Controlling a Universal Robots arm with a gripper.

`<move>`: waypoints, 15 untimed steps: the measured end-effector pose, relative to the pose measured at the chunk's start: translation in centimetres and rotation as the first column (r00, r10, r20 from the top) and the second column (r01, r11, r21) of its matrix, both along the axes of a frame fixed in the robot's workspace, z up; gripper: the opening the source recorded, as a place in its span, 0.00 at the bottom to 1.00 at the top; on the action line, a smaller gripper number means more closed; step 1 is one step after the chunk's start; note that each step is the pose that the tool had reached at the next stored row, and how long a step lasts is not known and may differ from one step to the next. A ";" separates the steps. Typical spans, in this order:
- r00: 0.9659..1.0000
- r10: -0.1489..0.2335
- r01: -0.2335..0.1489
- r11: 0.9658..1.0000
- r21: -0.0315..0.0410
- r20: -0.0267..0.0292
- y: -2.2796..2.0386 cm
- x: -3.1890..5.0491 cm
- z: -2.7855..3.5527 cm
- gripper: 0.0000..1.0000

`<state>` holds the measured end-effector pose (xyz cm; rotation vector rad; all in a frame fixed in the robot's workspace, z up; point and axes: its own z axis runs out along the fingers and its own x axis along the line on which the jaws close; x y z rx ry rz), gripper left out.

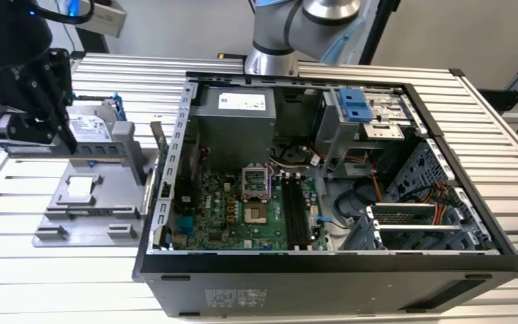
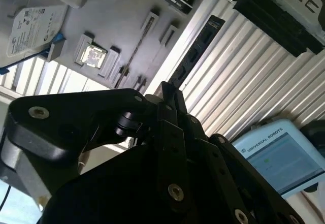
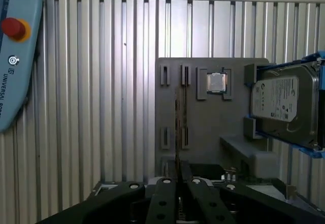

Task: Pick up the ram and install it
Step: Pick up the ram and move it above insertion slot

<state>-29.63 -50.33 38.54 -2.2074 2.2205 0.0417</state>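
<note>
Gripper [image 3: 179, 177] is clamped on the ram [image 2: 202, 46], gripped by its middle and edge-on, probably to match a slot. It's above the grey fixture [image 3: 213, 127], exterior view's left of the PC case [image 1: 331, 270].

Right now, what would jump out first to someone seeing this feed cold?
First the open computer case in the middle of the exterior view, green motherboard bare. On the exterior view's left a gray holder carries a silver hard drive in a blue frame. In the first wrist view the gripper hangs in line with the ram, a thin stick on edge in its jaws.
</note>
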 end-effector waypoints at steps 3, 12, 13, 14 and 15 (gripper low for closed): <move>1.000 0.000 0.000 1.000 0.000 -0.002 0.00 1.22 0.00 0.00; 1.000 0.000 0.000 1.000 0.000 -0.003 0.00 3.86 0.00 0.00; 1.000 0.000 0.000 1.000 0.000 -0.003 0.00 4.21 0.00 0.00; 1.000 0.000 0.000 1.000 0.000 -0.003 0.00 4.58 0.00 0.00; 1.000 0.000 0.000 1.000 0.000 -0.004 0.00 5.35 0.00 0.00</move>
